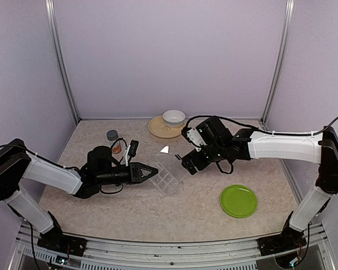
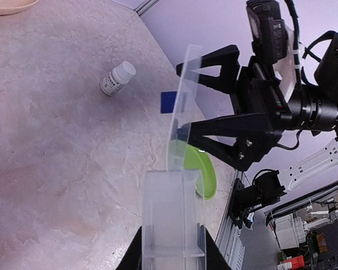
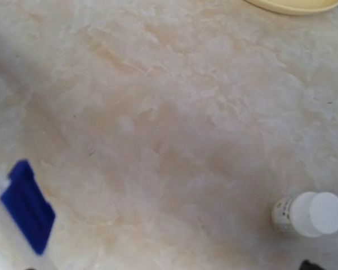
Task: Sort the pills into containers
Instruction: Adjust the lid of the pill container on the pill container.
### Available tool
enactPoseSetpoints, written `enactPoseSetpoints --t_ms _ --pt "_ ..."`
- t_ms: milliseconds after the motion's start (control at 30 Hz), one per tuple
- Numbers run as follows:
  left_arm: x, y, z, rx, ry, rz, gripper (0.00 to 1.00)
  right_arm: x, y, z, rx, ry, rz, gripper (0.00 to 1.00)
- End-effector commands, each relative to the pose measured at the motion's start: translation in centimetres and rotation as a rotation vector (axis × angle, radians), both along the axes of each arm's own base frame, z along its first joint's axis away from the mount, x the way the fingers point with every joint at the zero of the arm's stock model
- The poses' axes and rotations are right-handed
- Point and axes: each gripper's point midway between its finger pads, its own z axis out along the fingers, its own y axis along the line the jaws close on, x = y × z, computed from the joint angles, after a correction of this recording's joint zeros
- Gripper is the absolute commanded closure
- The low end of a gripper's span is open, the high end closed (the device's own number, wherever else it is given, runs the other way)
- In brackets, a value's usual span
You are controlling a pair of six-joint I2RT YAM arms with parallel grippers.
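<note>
The top view looks down from behind; both close wrist views share the white bottle (image 2: 117, 79).

Clear rectangular pill box (image 1: 170, 181), compartmented, held tilted above the table at scene centre. Its lid (image 2: 183, 112) is open, standing near upright, with a blue tab (image 2: 169, 102) on it.

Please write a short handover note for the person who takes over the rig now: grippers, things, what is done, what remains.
Left gripper: shut on the pill box, whose lid stands raised.
Right gripper: open, empty, beside the lid.
White bottle: standing on the table, capped.
Done: box is open; no pills can be seen in it.
To do: the sorting, it seems all of it.
</note>
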Motion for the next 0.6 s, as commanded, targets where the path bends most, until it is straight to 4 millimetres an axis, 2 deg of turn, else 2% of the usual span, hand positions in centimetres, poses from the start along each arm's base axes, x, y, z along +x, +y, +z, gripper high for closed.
enactPoseSetpoints --t_ms 0,300,567 --pt "-1.1 -0.5 2.9 -0.075 -0.086 -0.058 0.79 0.9 0.7 -0.9 0.0 0.002 -0.017 0.0" --pt "-1.5 -1.0 3.7 -0.097 -0.108 -0.085 0.79 -0.1 2.3 -1.7 0.03 0.044 0.083 0.0" --pt "-1.5 -1.5 3.9 -0.099 -0.107 -0.101 0.79 -2.1 3.8 -1.7 0.075 0.098 0.215 0.0"
